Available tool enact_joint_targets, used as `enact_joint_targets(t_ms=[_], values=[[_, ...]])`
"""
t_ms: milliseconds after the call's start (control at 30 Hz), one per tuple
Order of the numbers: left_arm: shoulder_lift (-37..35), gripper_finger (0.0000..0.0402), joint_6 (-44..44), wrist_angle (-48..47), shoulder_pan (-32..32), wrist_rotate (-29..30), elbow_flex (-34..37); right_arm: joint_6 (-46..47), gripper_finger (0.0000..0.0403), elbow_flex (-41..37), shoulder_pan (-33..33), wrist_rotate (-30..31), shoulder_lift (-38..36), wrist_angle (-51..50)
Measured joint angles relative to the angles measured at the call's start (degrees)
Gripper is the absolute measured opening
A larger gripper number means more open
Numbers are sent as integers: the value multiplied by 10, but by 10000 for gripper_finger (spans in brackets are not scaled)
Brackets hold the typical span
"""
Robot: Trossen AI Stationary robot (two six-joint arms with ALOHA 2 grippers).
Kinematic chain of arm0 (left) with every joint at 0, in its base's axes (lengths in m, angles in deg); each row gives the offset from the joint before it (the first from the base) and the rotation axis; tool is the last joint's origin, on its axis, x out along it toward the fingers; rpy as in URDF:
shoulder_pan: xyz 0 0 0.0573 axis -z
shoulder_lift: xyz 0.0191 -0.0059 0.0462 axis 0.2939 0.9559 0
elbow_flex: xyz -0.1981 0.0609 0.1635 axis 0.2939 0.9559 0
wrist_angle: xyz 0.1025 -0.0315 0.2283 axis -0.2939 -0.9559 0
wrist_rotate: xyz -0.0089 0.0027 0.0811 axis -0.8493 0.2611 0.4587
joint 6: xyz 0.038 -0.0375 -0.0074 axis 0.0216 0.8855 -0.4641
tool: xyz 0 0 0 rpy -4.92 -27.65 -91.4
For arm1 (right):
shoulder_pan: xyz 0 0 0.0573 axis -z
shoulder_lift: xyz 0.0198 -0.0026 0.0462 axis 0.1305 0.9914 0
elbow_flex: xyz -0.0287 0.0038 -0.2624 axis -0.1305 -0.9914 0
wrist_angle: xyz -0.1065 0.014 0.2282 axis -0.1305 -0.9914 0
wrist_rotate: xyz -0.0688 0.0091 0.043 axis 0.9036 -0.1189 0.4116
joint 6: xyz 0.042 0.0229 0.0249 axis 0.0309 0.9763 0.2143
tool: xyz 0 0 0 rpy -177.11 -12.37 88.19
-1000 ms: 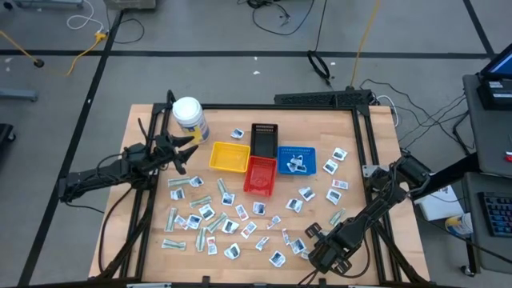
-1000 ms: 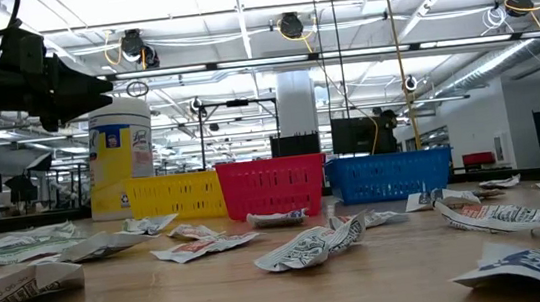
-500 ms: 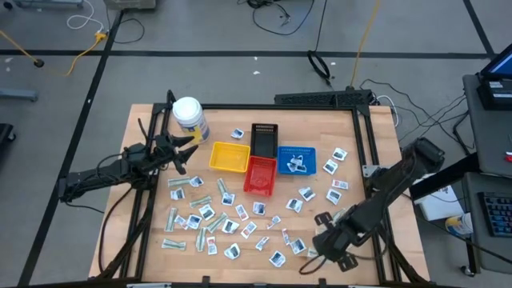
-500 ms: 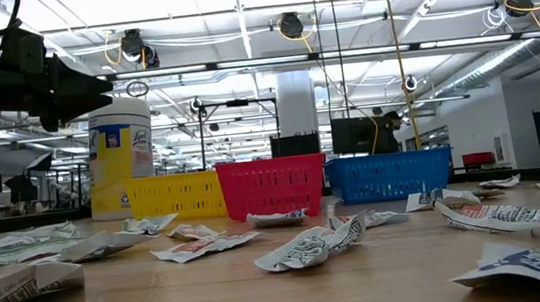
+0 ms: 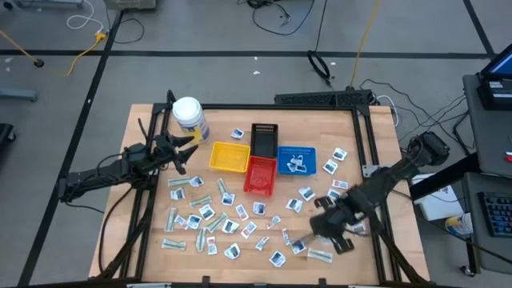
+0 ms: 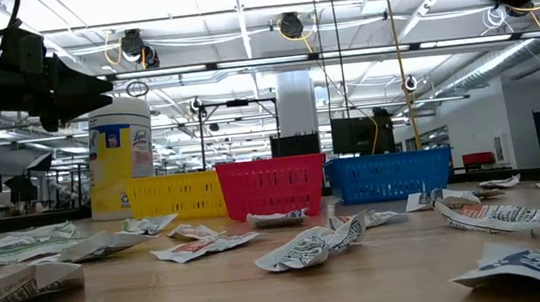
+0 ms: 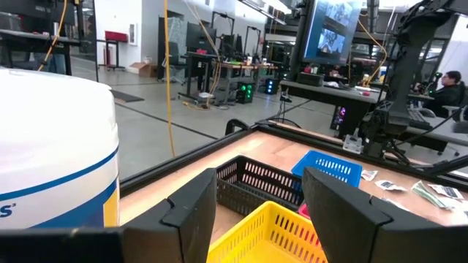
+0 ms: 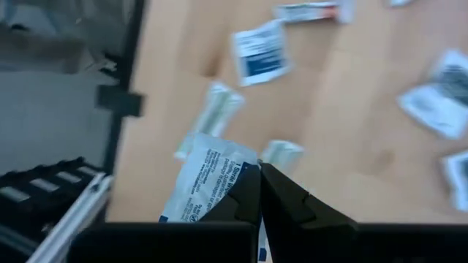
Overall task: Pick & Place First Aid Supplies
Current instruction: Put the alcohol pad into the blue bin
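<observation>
My right arm has swung inward from the table edge; right claw [image 8: 257, 191] clamped on a white packet [image 8: 208, 186]. Carry level, steady, toward the trays [image 5: 258, 160].

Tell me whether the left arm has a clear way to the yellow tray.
Probably yes. The left tool hovers open and empty beside the jar, with the yellow tray just ahead and nothing between them.
</observation>
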Motion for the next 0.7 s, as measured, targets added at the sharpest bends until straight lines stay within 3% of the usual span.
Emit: enact_joint_targets(t_ms=[700], values=[[0, 209, 0, 0, 0, 0, 0, -197, 0, 0, 475, 92, 0, -40]])
